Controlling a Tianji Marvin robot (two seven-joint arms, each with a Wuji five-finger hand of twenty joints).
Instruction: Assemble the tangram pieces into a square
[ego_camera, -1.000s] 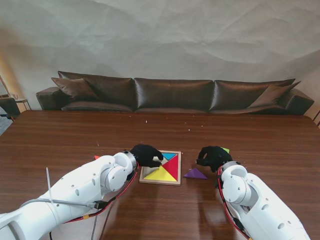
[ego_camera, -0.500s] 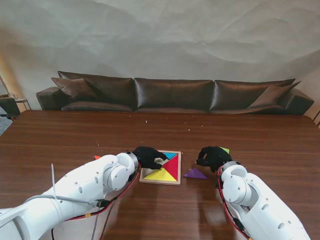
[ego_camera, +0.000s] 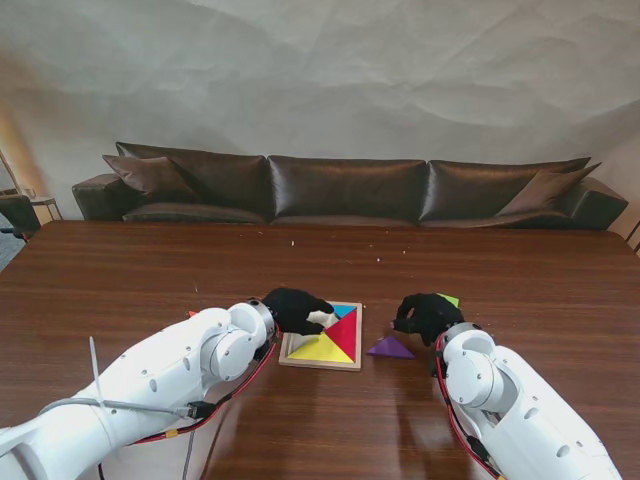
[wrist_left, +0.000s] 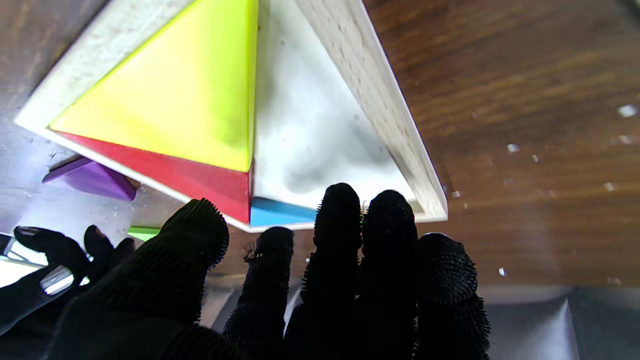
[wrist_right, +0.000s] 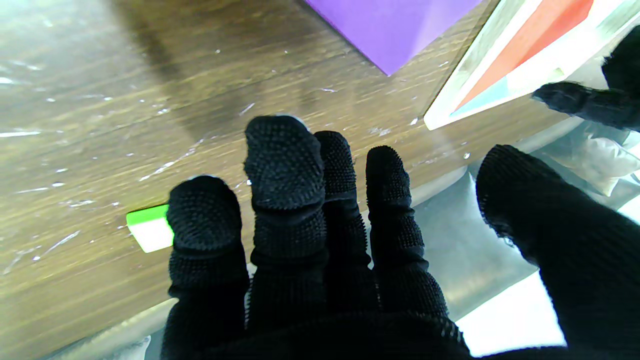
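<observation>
I am reaching my left hand (ego_camera: 295, 309), fingers apart and holding nothing, over the tray (ego_camera: 300, 358), while my right hand (ego_camera: 427, 315), also loosely spread, is hovering beside the purple piece (ego_camera: 390, 348).

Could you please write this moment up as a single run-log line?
tray: yellow, red, blue in | left robot hand: open over tray | right robot hand: open | purple, green: loose

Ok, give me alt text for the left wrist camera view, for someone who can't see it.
A black-gloved left hand reaches over a wooden tangram tray holding a yellow triangle, a red piece and a blue piece, with a bare white gap beside them. A purple triangle lies outside on the table.
</observation>
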